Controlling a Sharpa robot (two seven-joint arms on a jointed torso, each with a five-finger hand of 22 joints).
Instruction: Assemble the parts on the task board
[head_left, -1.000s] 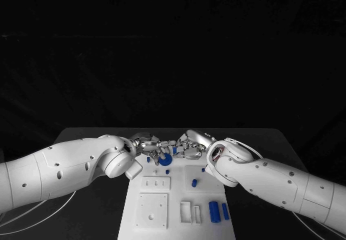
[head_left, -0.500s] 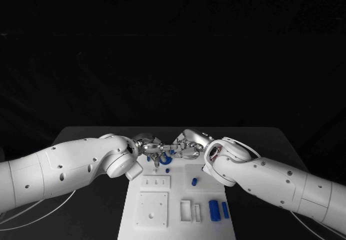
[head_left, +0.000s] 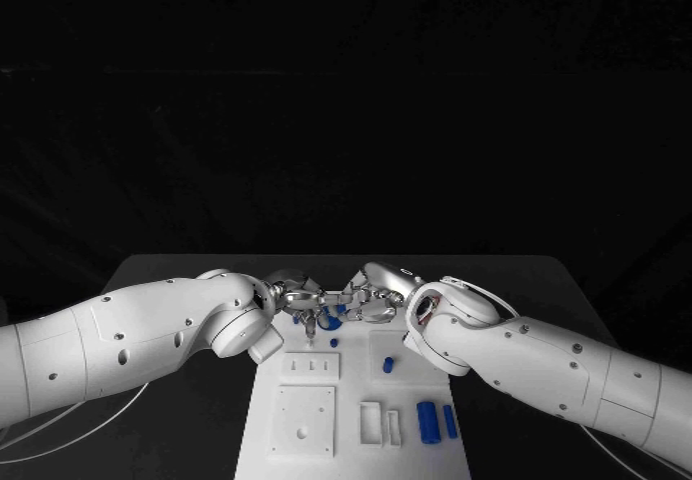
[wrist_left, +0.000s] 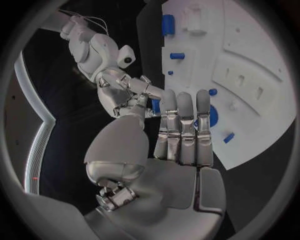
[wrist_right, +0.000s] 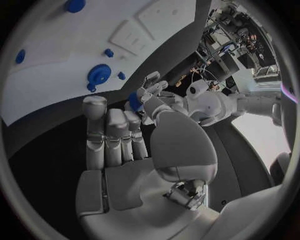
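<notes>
— Where are your hands?

— Both over the far end of the task board (head_left: 361, 400). My left hand (head_left: 300, 296) and right hand (head_left: 372, 297) meet fingertip to fingertip there.

— Holding anything?

— A small blue part (wrist_right: 135, 101) sits where my fingertips meet. My left hand holds nothing; my right hand's grip I cannot tell.

— The gear?

— The blue gear (wrist_right: 99, 75) lies on the board just beneath them.
</notes>
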